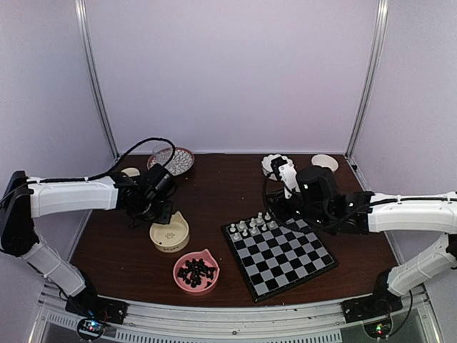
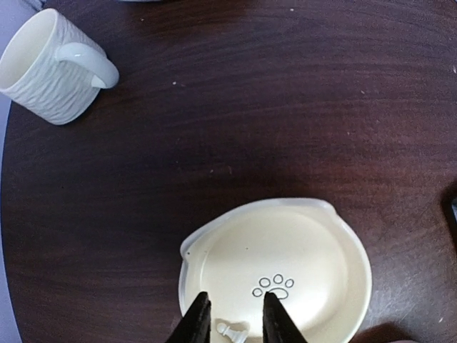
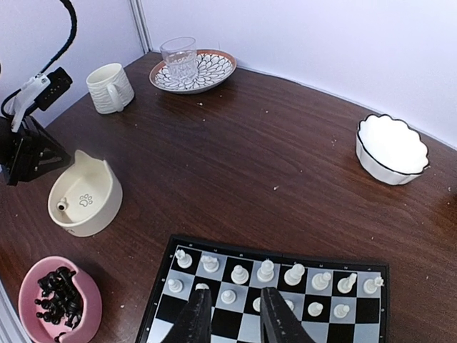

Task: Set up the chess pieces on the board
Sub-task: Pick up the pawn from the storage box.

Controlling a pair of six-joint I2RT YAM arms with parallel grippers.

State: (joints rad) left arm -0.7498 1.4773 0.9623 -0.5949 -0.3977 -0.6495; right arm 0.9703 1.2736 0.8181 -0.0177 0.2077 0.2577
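The board (image 1: 289, 261) lies right of centre, with cream-white chess pieces (image 1: 251, 225) in two rows along its far edge. In the right wrist view, my right gripper (image 3: 232, 291) hovers open just above those rows (image 3: 265, 270). A pawn (image 3: 227, 295) stands on its square between the fingers, held by neither. My left gripper (image 2: 235, 296) hovers above the cream paw-print bowl (image 2: 343, 236). Its jaws are open above one white pawn (image 2: 232, 330) lying on its side. Black pieces (image 1: 196, 271) fill a pink bowl (image 1: 180, 280).
A white ribbed mug (image 2: 50, 68) stands far left of the cream bowl. A glass on a patterned plate (image 3: 178, 58) sits at the back. A white scalloped bowl (image 3: 389, 148) is at the back right. Purple walls enclose the table.
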